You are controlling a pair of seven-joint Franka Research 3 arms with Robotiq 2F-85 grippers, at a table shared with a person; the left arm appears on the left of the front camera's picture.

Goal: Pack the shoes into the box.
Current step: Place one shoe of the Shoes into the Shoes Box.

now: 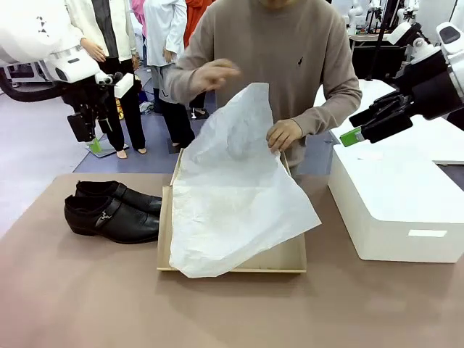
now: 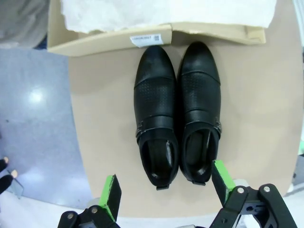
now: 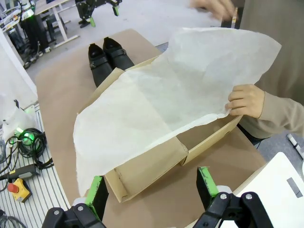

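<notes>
The box [image 1: 232, 265] is sitting open at mid-table [image 1: 72, 304], with the shoes [image 1: 112, 210] lying side by side just beside its wall at nine o'clock. In the left wrist view the shoes [image 2: 176, 114] are lying at twelve o'clock from the left gripper [image 2: 166, 187], heels nearest the spread green pads and toes almost touching the box [image 2: 104, 42]. The left gripper [image 1: 90, 138] is hanging well above them, jaws apart. The right gripper [image 3: 152, 190], jaws also apart and holding nothing, is hovering with the box [image 3: 147, 166] at eight o'clock. A white box [image 1: 406, 203] is standing at three o'clock. Beyond, a person's hand [image 1: 284, 134] is holding tissue paper [image 1: 232, 196] over the box.
</notes>
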